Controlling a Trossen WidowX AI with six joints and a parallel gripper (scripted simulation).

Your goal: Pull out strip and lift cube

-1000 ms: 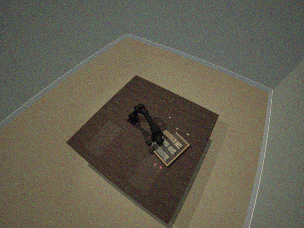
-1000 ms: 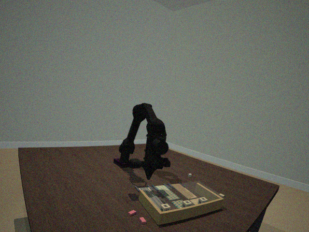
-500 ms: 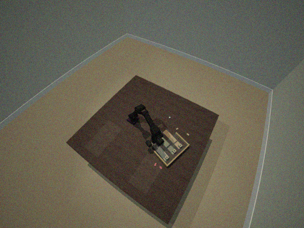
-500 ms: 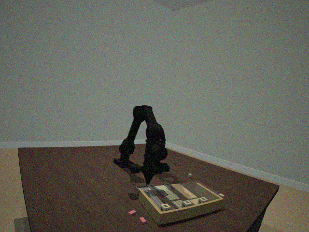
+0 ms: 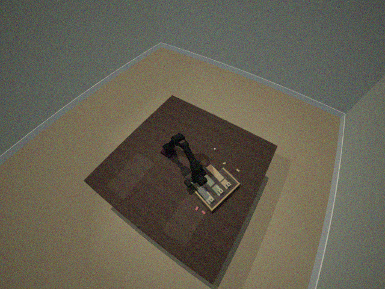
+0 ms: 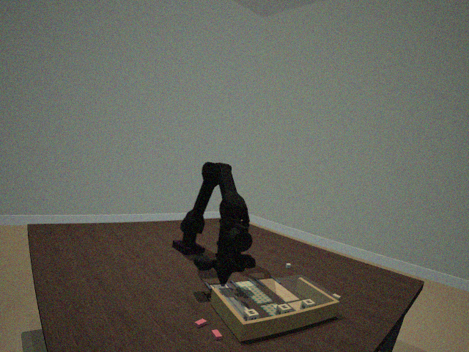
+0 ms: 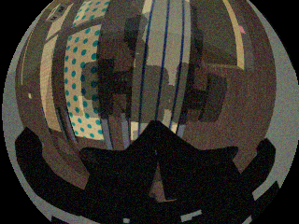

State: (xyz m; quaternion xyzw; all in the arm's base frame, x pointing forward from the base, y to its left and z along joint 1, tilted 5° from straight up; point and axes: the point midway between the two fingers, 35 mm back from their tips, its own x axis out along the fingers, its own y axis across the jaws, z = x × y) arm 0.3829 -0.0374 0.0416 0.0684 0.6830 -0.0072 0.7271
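Striped strip: seemingly the unbroken one, in the tray, unextracted. End effector: closed, apparently empty, at its near end. Labelled cube: identity uncertain; extraction, lift outstanding.

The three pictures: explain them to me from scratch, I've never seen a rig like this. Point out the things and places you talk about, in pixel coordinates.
The black machine is a jointed robot arm [image 5: 190,155] [image 6: 234,212]. The top picture looks down from above, the exterior one looks across the table [image 5: 139,130] [image 6: 113,284] [image 7: 259,93], and the wrist one looks past the arm's own tool [image 5: 194,183] [image 6: 224,281] [image 7: 153,125].

On the table sits a shallow tray [image 5: 226,197] [image 6: 287,323] [image 7: 239,56]. Inside lie three strips: striped [image 5: 203,190] [image 6: 235,303] [image 7: 174,28], dotted [image 5: 209,181] [image 6: 259,294] [image 7: 84,51] and tan [image 5: 216,173] [image 6: 278,288] [image 7: 48,84]. The dotted and tan ones show gaps across them. Two pink pieces [image 5: 197,208] [image 6: 200,322] lie outside the tray.

The tool is shut near the striped strip's end; I see nothing held.
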